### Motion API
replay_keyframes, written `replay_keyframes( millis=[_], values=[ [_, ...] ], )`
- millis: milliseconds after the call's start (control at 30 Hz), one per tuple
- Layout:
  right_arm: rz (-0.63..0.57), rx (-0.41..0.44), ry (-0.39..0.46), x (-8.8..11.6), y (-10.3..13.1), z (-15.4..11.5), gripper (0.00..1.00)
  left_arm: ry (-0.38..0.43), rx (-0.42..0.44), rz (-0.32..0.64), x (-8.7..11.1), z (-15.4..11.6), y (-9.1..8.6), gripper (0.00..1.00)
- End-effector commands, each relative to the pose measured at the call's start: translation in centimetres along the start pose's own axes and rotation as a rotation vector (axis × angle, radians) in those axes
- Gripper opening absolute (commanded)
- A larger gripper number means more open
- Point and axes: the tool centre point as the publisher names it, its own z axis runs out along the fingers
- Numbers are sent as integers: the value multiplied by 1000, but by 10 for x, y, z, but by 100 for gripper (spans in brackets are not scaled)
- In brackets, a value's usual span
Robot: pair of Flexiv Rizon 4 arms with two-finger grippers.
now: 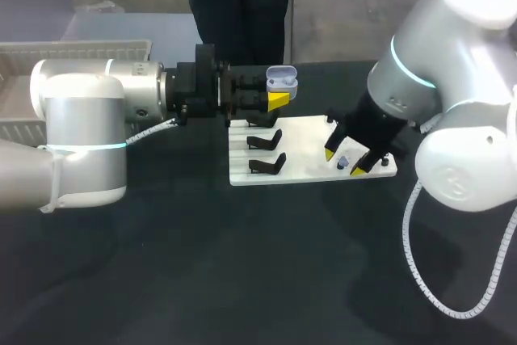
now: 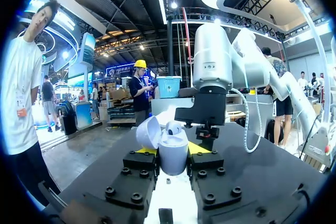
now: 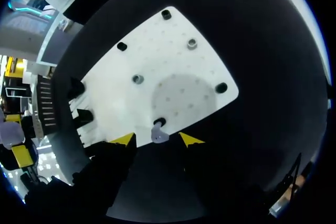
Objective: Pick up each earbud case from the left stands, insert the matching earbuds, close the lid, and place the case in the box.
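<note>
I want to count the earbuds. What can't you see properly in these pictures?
Inside the open earbud case in the left gripper: left wrist view shows one rounded lump only; head view too small.
Inside the box: head view, the left arm hides most.
The earbud between the right gripper's fingers: too small in both views to tell its side.

My left arm lies level, left gripper clamped on the earbud case; my right gripper points down, fingers spread apart.
</note>
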Motion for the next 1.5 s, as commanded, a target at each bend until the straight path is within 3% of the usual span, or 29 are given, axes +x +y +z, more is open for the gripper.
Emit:
replay_keyframes(
  millis=[33,600,1500],
  values=[
    [1,-4,-3,1,-3,1,49,-1,0,1,0,0,0,0],
    [2,2,-8,-1,-6,2,36,-1,0,1,0,0,0,0],
    [4,14,-2,-3,-4,8,28,-1,0,1,0,0,0,0]
  ],
)
